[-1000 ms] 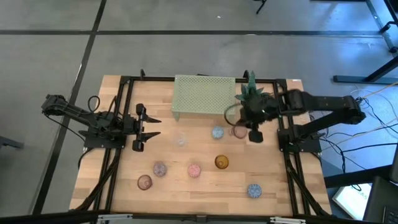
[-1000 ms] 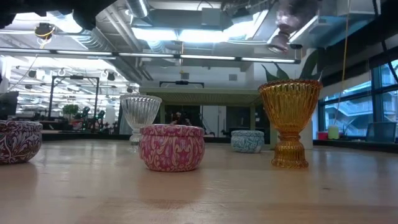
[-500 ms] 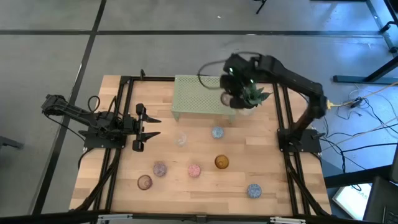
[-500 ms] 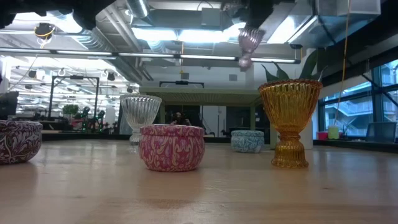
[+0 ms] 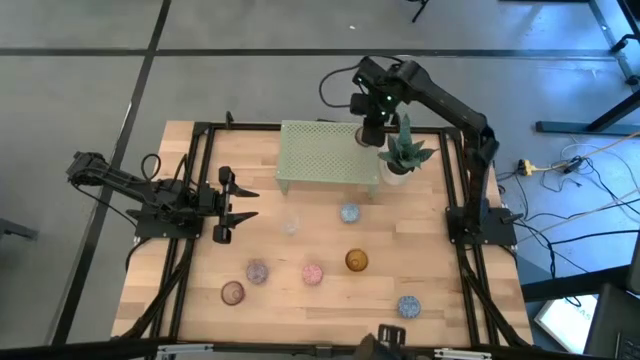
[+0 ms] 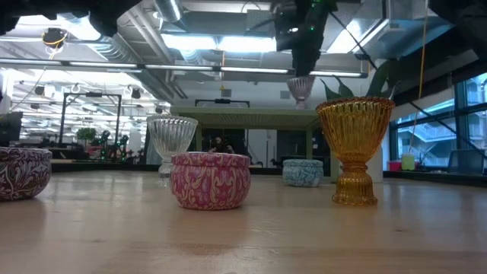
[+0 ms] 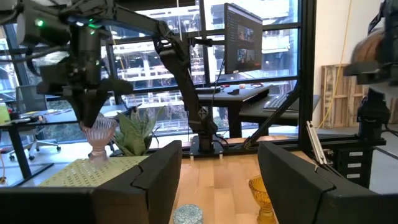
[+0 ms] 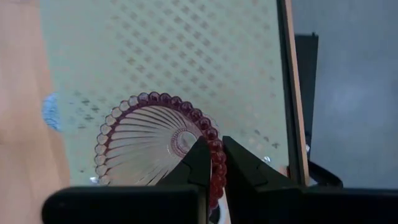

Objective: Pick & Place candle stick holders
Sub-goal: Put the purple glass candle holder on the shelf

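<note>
The pink glass holder (image 8: 158,146) hangs by its rim from the right gripper (image 8: 211,165), whose fingers pinch it, just above the green stand (image 5: 330,152) beside the plant (image 5: 402,155). The right arm reaches over the stand, gripper pointing down; the left gripper (image 5: 222,205) waits open at the table's left.

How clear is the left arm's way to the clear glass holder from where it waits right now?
Probably yes. The left gripper sits open at the table's left side, and the clear glass holder stands just beyond its jaws with only bare wood between them. The right gripper is busy over the green stand.

Overhead looks straight down; low view skims the table (image 5: 320,290).
</note>
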`<state>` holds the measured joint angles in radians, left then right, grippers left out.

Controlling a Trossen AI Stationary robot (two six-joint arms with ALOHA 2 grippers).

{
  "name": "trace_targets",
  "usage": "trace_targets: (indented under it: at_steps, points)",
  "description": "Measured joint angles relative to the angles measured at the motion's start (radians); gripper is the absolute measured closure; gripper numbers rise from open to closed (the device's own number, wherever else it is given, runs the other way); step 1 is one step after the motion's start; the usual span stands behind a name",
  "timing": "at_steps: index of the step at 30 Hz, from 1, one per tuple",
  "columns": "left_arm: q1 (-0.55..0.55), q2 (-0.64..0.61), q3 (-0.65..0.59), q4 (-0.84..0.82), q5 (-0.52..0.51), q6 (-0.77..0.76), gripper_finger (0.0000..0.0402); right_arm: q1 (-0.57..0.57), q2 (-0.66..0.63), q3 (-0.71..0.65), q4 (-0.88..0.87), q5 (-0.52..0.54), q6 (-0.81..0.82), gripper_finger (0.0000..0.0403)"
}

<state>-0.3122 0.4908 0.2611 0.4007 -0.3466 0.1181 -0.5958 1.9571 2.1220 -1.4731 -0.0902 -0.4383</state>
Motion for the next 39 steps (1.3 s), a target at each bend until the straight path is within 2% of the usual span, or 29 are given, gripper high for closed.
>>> trace_targets:
  at_steps: [7, 14, 21, 30, 39]
  points:
    - [0.000, 0.000, 0.000, 0.000, 0.000, 0.000, 0.0192, -0.024, 0.012, 0.000, -0.003, -0.002, -0.004, 0.0360]
    - [0.000, 0.000, 0.000, 0.000, 0.000, 0.000, 0.0192, -0.028, 0.012, 0.000, 0.014, -0.029, -0.011, 0.0377]
    - [0.000, 0.000, 0.000, 0.000, 0.000, -0.002, 0.0192, -0.028, 0.012, 0.000, 0.014, -0.014, -0.010, 0.0348]
    - [0.000, 0.000, 0.000, 0.000, 0.000, -0.003, 0.0192, -0.027, 0.012, -0.001, 0.014, -0.018, -0.007, 0.0366]
    - [0.000, 0.000, 0.000, 0.000, 0.000, -0.003, 0.0192, -0.027, 0.033, -0.001, 0.011, -0.063, -0.007, 0.0337]
